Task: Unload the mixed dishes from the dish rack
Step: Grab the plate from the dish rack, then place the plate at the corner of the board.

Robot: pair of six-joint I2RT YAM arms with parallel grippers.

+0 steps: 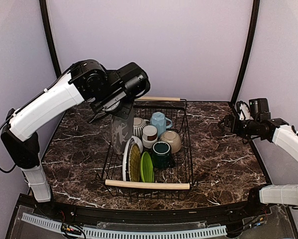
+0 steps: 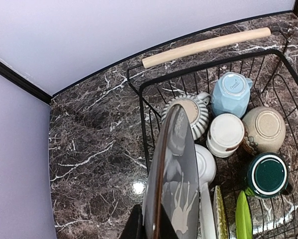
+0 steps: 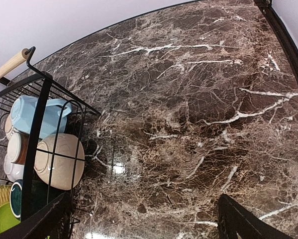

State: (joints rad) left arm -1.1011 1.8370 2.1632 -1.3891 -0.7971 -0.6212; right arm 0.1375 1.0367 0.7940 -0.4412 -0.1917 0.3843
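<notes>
Step in hand: the left arm takes the dark plate (image 1: 123, 130) out of the dish rack (image 1: 148, 184).
Left grip: the left fingers (image 2: 134, 228) are clamped narrow on the plate's upper rim, and the plate hangs on edge beneath them.
Plate position: over the rack's left side, above the other plates (image 1: 134, 162). Whether its lower rim clears the wires cannot be told.
Method: raise it fully clear first, then carry it over the left wall and lower it gently onto the surface (image 1: 74, 149) towards the left edge. The glazed rim may slip.
Right grip: the right fingers (image 3: 243, 221) are spread wide and hold nothing, near the surface's right edge, well apart from the rack.
</notes>
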